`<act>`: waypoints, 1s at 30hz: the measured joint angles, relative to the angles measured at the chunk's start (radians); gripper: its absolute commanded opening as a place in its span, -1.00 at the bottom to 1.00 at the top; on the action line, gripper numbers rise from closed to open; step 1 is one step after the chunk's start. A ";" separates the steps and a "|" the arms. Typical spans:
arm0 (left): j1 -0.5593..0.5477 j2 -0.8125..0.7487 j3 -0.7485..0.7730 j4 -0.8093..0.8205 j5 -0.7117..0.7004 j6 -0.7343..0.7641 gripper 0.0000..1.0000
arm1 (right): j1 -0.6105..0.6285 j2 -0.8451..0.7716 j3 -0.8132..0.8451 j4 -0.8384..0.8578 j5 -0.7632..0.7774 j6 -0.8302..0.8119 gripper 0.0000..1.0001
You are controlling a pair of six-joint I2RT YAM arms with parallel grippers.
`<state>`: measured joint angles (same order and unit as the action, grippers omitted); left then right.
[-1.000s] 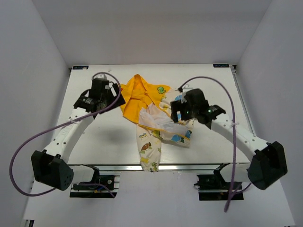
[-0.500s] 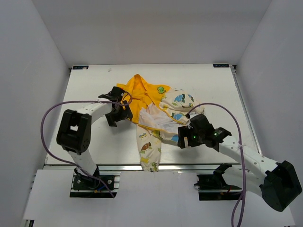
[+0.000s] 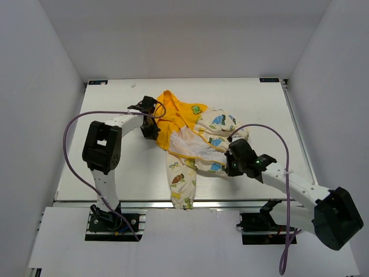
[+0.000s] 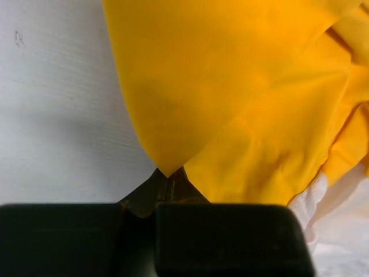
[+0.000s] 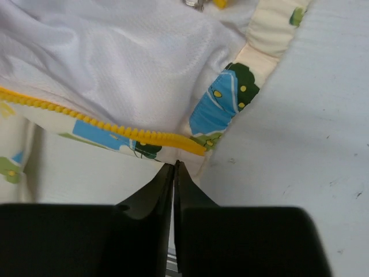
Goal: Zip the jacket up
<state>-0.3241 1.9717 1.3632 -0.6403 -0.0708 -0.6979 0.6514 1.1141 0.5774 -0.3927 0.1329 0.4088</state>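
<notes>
Jacket (image 3: 183, 122) | left end effector (image 4: 167, 181) together at corner | right end effector (image 5: 174, 167) together at hem

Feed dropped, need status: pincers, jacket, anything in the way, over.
Left pincer shut at yellow corner; right pincer shut at zipper end, grips unconfirmed. Jacket crumpled, unzipped. No obstruction seen.

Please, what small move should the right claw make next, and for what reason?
Probably open the right claw a little and close it on the hem just ahead, at the end of the yellow zipper teeth. Its fingers are shut with their tips at that edge, and the jacket lies open and crumpled.
</notes>
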 measured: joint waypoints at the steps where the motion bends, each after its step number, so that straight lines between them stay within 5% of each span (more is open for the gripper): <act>1: 0.000 0.008 0.014 -0.012 -0.001 0.002 -1.00 | 0.000 -0.022 0.000 0.000 0.006 0.006 -1.00; 12: -0.001 -0.112 0.086 -0.072 -0.106 0.003 -1.00 | 0.001 -0.051 0.050 -0.042 0.027 0.023 -1.00; 19: -0.006 -0.051 0.441 -0.133 -0.151 0.006 -1.00 | -0.005 -0.031 0.102 -0.060 0.086 0.038 -1.00; 26: -0.013 0.307 0.877 -0.206 -0.108 0.021 -1.00 | -0.112 0.074 0.164 -0.001 0.097 0.040 -1.00; 30: -0.007 0.482 0.937 -0.197 -0.074 0.027 -0.30 | -0.180 0.212 0.209 0.008 0.088 0.026 -1.00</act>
<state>-0.3313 2.4535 2.3005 -0.8375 -0.1452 -0.6712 0.4717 1.3262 0.7864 -0.3851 0.2207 0.4343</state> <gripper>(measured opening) 0.223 0.004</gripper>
